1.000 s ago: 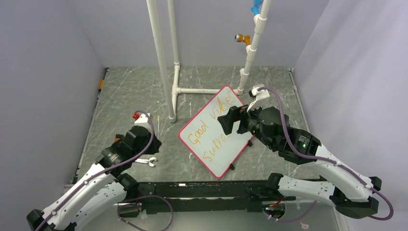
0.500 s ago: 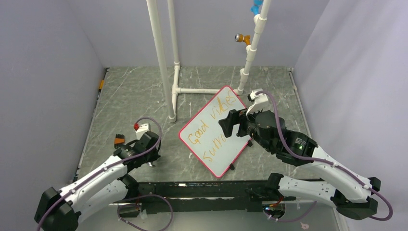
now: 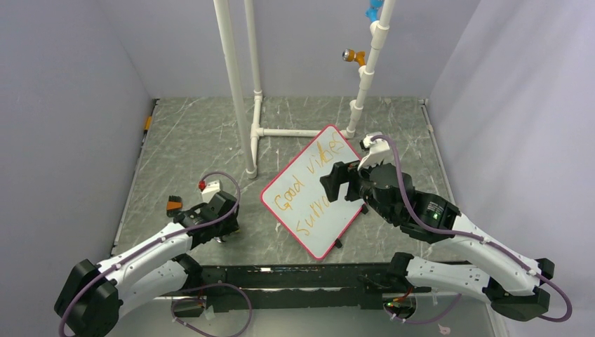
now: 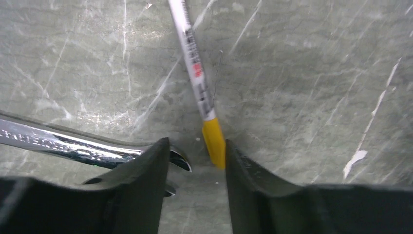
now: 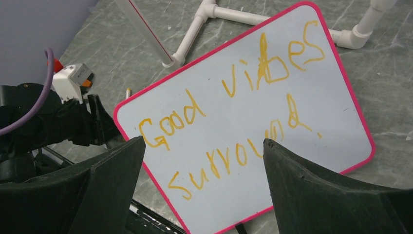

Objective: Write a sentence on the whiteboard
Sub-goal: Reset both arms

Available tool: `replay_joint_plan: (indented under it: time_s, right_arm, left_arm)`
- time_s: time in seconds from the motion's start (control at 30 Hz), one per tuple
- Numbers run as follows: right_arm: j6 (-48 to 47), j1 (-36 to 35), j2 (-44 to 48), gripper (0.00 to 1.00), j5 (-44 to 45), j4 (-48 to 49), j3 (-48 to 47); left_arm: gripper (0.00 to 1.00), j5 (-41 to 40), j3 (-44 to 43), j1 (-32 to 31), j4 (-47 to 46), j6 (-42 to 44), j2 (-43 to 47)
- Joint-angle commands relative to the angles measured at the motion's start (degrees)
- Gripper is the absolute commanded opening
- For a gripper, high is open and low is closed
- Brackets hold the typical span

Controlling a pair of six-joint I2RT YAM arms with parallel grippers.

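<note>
Right fingers (image 5: 321, 195) over the whiteboard (image 5: 324, 139)

my left arm (image 3: 140, 256), right arm (image 3: 484, 242): white shells, black joints, purple cables (image 5: 47, 68). left gripper (image 4: 196, 146), right gripper (image 5: 203, 141): black wedges.

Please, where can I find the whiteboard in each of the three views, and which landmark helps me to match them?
Top external: the whiteboard lies turned like a diamond, near the middle of the table.
Left wrist: it is not in this picture.
Right wrist: it fills the middle and right of the picture, with the writing readable.
Shared landmark: the white pipe frame, just beyond the board's far edge in both views that show the board.
</note>
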State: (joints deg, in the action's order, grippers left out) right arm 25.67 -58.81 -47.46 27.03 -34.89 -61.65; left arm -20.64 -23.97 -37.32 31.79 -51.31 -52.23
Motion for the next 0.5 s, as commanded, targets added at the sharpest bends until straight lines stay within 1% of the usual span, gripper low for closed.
replay_joint_plan:
  time_s: [0.0,0.1,0.3,0.33,0.47]
  right_arm:
    - [0.0,0.1,0.3,0.93,1.5,1.4,0.3]
    - [0.1,0.1,0.4,0.93,1.7,1.4,0.7]
    - [0.5,0.1,1.5,0.93,2.0,1.6,1.4]
    - [0.7,0.1,1.8,0.93,2.2,1.7,1.7]
    - [1.8,0.1,4.3,0.93,2.1,2.1,4.5]
  left_arm:
    - [0.58,-1.8,-0.3,0.1,-1.2,-1.0,1.9]
    - [0.74,-2.2,-1.1,0.1,0.1,-0.3,2.8]
    - [0.96,-3.9,-5.7,0.1,4.7,3.8,7.9]
    - [0.99,-4.9,-6.9,0.1,5.9,4.8,9.0]
    - [0.99,-9.8,-13.0,0.1,9.2,12.6,13.0]
